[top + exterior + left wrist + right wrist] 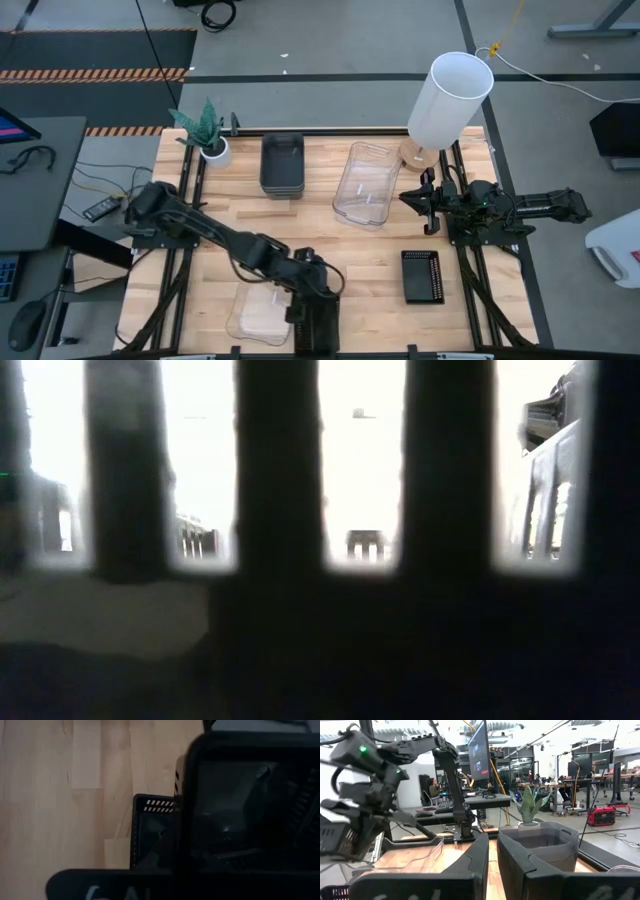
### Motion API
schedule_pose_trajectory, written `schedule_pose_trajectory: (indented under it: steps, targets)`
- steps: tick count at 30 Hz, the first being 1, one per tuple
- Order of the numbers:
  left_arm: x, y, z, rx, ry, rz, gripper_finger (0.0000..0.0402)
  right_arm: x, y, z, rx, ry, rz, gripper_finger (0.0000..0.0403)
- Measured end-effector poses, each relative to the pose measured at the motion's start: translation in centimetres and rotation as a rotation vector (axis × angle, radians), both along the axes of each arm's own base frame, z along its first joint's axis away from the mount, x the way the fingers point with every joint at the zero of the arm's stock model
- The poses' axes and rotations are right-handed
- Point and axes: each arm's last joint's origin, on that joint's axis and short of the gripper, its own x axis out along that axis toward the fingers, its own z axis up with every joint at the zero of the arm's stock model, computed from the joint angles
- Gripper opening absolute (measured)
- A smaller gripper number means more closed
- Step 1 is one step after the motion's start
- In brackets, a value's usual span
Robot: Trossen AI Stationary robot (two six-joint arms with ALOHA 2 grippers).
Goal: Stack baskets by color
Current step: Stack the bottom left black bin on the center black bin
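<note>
High view: left end effector (312, 325) beside clear basket (262, 315).

Your left arm reaches in from the left edge of the table, bends at the elbow and runs down to the near edge, its left pincer (312, 318) low at the front with the fingers closed. Your right arm comes in from the right side, stretched level toward the middle of the table, and its right pincer (428, 205) points left with the two fingers (517, 857) just a narrow gap apart, nothing visible between them
</note>
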Motion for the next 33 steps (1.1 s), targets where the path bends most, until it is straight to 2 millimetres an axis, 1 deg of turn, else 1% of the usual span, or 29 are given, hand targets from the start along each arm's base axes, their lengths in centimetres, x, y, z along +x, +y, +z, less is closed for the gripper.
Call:
schedule_pose_trajectory:
  steps: [3,8,15,20,28,33]
  targets:
    - [1.1,-0.5,-0.7,0.069,0.046,0.000,0.0004,0.0,0.0,0.0,0.000,0.000,0.000,0.0045]
    - [2.5,-0.6,-1.3,0.223,0.132,0.020,0.0004,0.0,0.0,0.0,0.000,0.001,0.000,0.0045]
    - [3.9,-1.0,-1.4,0.287,0.193,-0.032,0.0004,0.0,0.0,0.0,0.000,0.000,0.000,0.0045]
    - [4.2,-1.2,-1.8,0.276,0.215,-0.061,0.0004,0.0,0.0,0.0,0.000,-0.001,0.000,0.0045]
    - [3.6,-2.2,-2.5,0.280,0.244,-0.110,0.0004,0.0,0.0,0.0,0.000,-0.001,0.000,0.0045]
    - [3.8,-2.8,-3.5,0.275,0.259,-0.145,0.0005,0.0,0.0,0.0,0.000,0.000,0.000,0.0045]
